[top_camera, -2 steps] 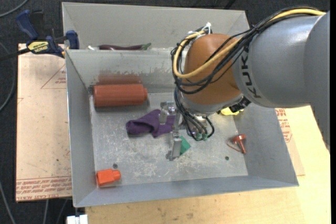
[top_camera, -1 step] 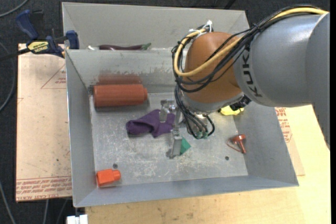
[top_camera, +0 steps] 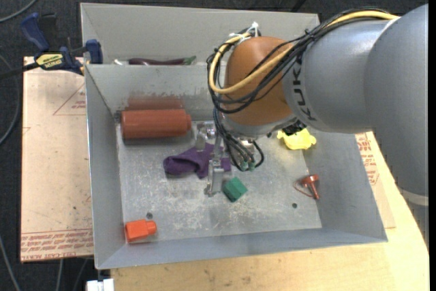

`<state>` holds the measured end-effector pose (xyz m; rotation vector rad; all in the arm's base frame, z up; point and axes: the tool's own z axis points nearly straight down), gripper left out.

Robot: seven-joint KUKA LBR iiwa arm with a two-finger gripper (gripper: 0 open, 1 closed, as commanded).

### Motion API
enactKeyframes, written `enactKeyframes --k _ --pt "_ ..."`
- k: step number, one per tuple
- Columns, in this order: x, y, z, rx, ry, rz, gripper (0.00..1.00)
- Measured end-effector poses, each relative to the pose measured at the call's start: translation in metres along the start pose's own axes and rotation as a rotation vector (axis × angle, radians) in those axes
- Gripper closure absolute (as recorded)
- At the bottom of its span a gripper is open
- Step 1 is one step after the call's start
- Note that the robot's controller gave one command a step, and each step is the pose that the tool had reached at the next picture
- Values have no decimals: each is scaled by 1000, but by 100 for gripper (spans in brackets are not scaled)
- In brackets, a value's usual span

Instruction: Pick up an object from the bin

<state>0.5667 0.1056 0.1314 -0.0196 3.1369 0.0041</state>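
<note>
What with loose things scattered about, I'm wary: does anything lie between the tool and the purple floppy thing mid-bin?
Nothing visible does. The tool is right at the purple thing's right end. A green block lies on the tool's other side; a red-brown cylinder lies farther back, apart.

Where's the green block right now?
In the camera view, the green block lies near the bin's middle, just right of the tool, below-right of the purple piece.
</note>
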Motion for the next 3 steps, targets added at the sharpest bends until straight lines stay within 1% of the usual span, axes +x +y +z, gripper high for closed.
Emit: enactKeyframes --k 1,2,3 --pt "-25 21 61 0 0 305 100" --pt "-25 21 61 -1 0 306 100" --pt "-14 14 -90 -2 -4 370 100"
